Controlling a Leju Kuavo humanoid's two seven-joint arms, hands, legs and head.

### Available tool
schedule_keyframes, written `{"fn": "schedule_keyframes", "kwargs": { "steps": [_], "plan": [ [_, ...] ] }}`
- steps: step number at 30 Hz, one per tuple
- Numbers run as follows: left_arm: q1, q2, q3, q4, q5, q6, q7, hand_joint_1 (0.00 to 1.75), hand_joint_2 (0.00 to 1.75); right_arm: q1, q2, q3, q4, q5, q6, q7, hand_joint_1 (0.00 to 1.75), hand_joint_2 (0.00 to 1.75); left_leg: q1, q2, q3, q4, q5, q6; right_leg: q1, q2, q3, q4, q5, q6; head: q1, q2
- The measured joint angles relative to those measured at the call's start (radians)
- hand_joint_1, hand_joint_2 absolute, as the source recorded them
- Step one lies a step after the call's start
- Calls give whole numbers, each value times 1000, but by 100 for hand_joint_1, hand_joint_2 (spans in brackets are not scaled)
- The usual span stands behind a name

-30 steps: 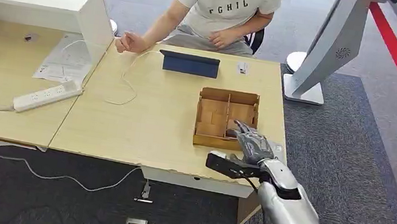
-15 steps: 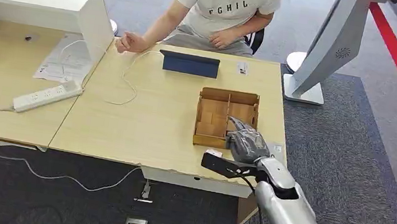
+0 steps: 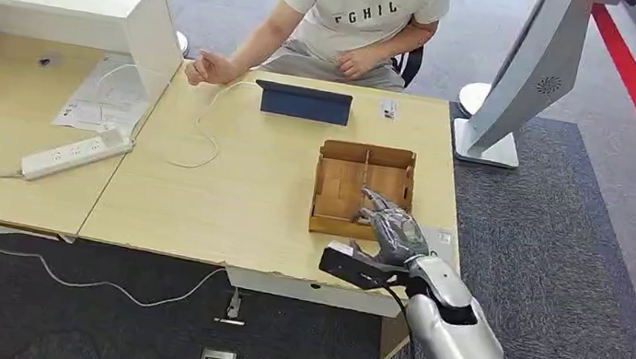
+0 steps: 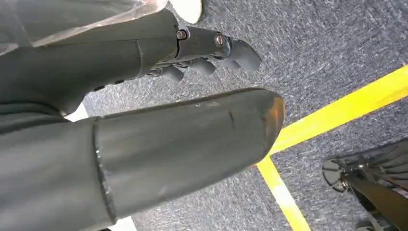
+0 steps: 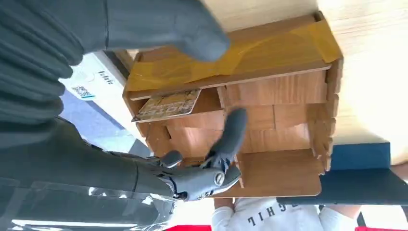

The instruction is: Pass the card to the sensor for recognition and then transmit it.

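Here, right hand [image 3: 396, 229] empty, fingers apart, above card [image 5: 167, 105] in wooden box [image 3: 343, 153].

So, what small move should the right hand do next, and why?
Probably it should lower its fingers a little further toward the card and close on it. The right hand hovers over the near right part of the wooden box, holding nothing, and the card rests tilted in a compartment there, untouched.
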Motion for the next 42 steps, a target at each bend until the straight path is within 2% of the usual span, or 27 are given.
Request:
{"fn": "schedule_keyframes", "kwargs": {
  "steps": [1,2,15,42],
  "plan": [
    [0,0,0,0,-1,0,0,0,0,2,-1,0,-3,1,0,0,0,0,0,0,0,0,0,0,0,0,0,0,0,0,0,0],
    [0,0,0,0,-2,0,0,0,0,4,-1,0,-6,3,0,4,0,175,0,0,0,0,0,0,0,0,0,0,0,0,0,0],
    [0,0,0,0,-22,-3,8,0,0,10,-16,1,-25,24,0,43,0,175,0,0,0,0,0,0,0,0,0,0,0,0,0,0],
    [0,0,0,0,-55,-9,5,0,0,-33,-23,0,71,92,-52,40,0,175,0,0,0,0,0,0,0,0,0,0,0,0,0,0]
  ]
}}
